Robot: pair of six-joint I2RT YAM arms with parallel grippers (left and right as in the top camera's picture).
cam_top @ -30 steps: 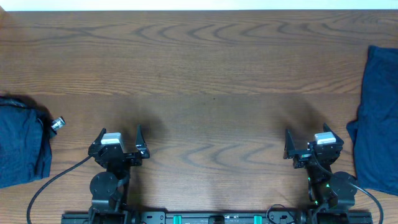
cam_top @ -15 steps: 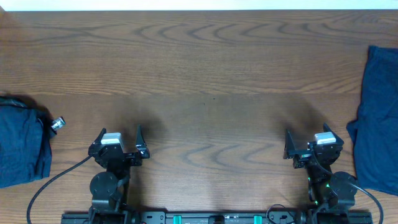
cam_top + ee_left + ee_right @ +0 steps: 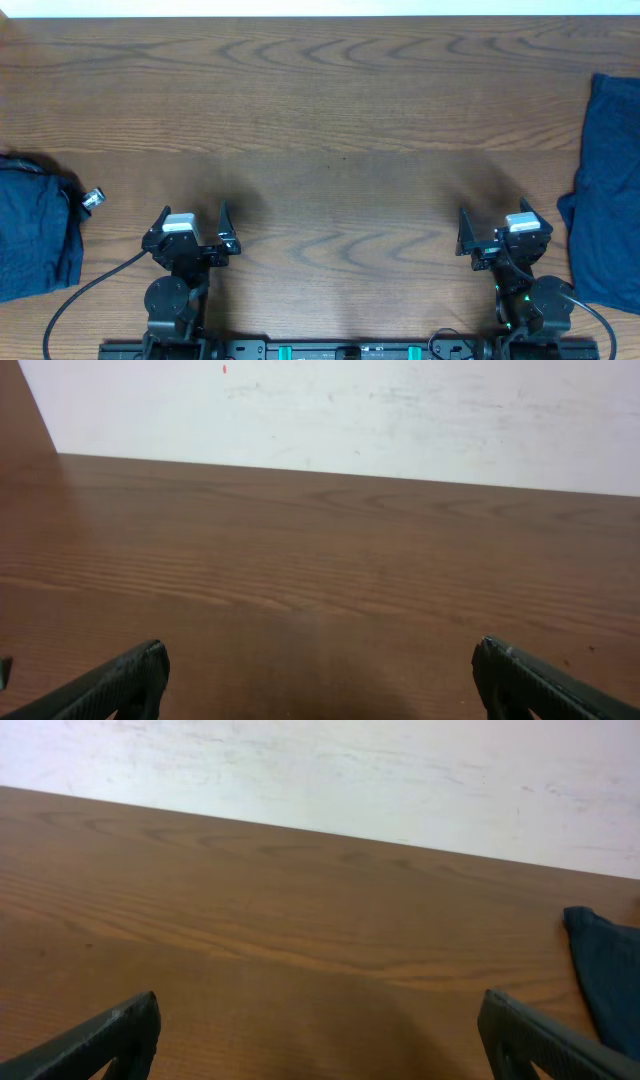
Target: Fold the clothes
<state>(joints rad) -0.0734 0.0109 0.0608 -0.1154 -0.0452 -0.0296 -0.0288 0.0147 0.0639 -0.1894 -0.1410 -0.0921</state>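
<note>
Two dark navy garments on the desk (image 3: 330, 110). Left garment (image 3: 35, 240) lies bunched and wrinkly at the left edge. Right garment (image 3: 605, 190) lies spread flatter along the right edge, partly cut off.

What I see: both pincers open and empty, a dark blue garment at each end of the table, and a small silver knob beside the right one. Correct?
Not quite: the overhead view shows the silver knob beside the left garment, not the right garment. The rest holds: left pincer and right pincer open and empty, a garment at each end of the table.
</note>
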